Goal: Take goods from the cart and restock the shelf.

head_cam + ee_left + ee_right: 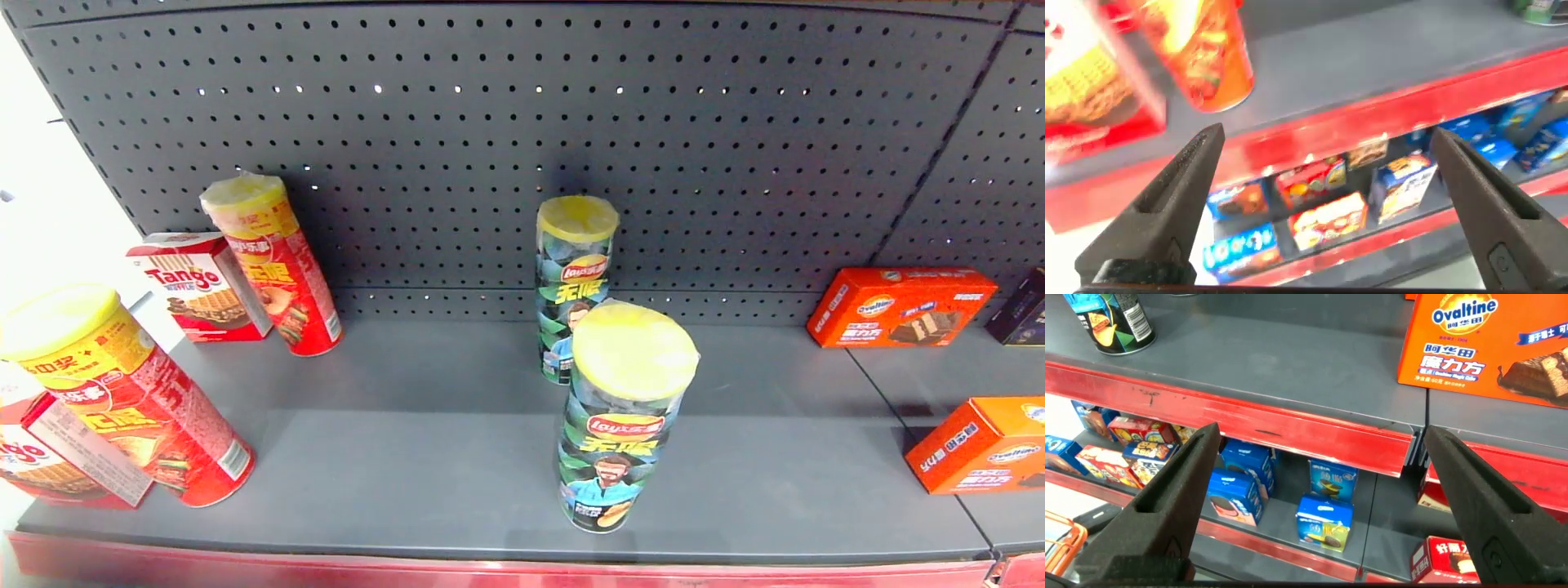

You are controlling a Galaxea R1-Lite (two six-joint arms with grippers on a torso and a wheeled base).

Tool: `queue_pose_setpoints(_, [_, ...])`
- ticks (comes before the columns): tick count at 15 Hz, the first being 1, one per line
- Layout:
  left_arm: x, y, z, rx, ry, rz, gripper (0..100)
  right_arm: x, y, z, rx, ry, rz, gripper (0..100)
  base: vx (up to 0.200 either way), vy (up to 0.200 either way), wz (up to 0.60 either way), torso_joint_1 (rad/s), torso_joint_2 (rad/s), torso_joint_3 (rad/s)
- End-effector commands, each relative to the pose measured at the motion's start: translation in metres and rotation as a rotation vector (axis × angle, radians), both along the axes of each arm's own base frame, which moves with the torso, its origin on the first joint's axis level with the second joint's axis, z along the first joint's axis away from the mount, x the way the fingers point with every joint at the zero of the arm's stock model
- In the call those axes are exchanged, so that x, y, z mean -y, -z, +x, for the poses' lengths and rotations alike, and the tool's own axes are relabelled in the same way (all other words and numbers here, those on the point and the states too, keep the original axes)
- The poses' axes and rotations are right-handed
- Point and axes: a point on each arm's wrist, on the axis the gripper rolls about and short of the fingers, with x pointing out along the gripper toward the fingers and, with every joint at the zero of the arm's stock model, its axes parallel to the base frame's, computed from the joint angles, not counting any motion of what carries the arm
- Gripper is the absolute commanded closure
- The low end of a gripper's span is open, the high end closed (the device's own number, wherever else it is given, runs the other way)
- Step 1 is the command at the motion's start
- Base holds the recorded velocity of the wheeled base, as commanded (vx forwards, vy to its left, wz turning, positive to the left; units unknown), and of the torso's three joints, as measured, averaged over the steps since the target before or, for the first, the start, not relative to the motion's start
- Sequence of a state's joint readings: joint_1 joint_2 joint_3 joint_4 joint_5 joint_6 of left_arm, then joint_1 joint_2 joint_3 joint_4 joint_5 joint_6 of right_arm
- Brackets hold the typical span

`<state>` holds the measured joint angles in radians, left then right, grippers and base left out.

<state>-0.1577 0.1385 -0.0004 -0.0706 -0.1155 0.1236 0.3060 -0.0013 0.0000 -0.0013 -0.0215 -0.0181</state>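
Observation:
Two green chip cans with yellow lids stand upright mid-shelf, one at the back (575, 286) and one nearer the front (624, 416). My left gripper (1327, 135) is open and holds nothing. It hangs just off the shelf's red front edge (1372, 106), below a red chip can (1204, 49) and a wafer box (1086, 90). My right gripper (1323, 431) is also open with nothing in it. It faces the red front edge (1233, 400) between the front green can's base (1114, 322) and an orange box (1478, 339).
On the grey shelf (424, 457), red chip cans (273, 261) (122, 392) and wafer boxes (200, 286) (49, 457) stand at the left. Orange boxes (898, 306) (980, 445) lie at the right. A pegboard wall (522, 122) closes the back. The lower shelf holds small blue boxes (1241, 494).

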Motion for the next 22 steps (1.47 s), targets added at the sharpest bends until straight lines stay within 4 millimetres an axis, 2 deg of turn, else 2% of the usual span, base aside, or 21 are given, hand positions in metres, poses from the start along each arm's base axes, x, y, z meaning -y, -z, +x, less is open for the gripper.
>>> queue_pose_setpoints(1, [-0.0001,0.0013,-0.0041,0.043,-0.036,-0.010,0,0.0000,-0.0001,0.0001,-0.001,-0.001,-0.001,0,0.000,0.000,0.00,0.000,0.00,0.000])
queue_pose_setpoints(4, [0.0008,0.0013,-0.0043,0.044,-0.087,-0.020,0,0.0000,-0.0001,0.0001,-0.001,-0.001,-0.001,0,0.000,0.000,0.00,0.000,0.00,0.000])
queue_pose_setpoints(6, [0.0031,0.0017,-0.0060,0.065,-0.191,-0.035,0,0.0000,-0.0001,0.0001,-0.001,-0.001,-0.001,0,0.000,0.000,0.00,0.000,0.00,0.000])
queue_pose_setpoints(7, [0.0021,0.0023,-0.0089,0.083,-0.116,-0.097,0,0.0000,-0.0001,0.0001,-0.001,-0.001,-0.001,0,0.000,0.000,0.00,0.000,0.00,0.000])
queue_pose_setpoints(13, [0.0027,0.0032,-0.0114,0.097,-0.115,-0.166,0,0.0000,-0.0001,0.0001,-0.001,-0.001,-0.001,0,0.000,0.000,0.00,0.000,0.00,0.000])
queue_pose_setpoints(14, [0.0016,0.0032,-0.0113,0.102,-0.170,-0.165,0,0.0000,-0.0001,0.0001,-0.001,-0.001,-0.001,0,0.000,0.000,0.00,0.000,0.00,0.000])
queue_pose_setpoints(15, [-0.0015,0.0058,-0.0110,0.089,-0.308,-0.142,0,0.0000,-0.0001,0.0001,-0.001,-0.001,-0.001,0,0.000,0.000,0.00,0.000,0.00,0.000])
queue_pose_setpoints(16, [-0.0020,0.0077,-0.0110,0.075,-0.332,-0.119,0,0.0000,-0.0001,0.0001,-0.001,-0.001,-0.001,0,0.000,0.000,0.00,0.000,0.00,0.000])
queue_pose_setpoints(19, [-0.0001,0.0098,-0.0110,0.061,-0.239,-0.046,0,0.0000,-0.0001,0.0001,-0.001,-0.001,-0.001,0,0.000,0.000,0.00,0.000,0.00,0.000])
queue_pose_setpoints(22, [0.0021,0.0096,-0.0101,0.043,-0.132,-0.047,0,0.0000,-0.0001,0.0001,-0.001,-0.001,-0.001,0,0.000,0.000,0.00,0.000,0.00,0.000])
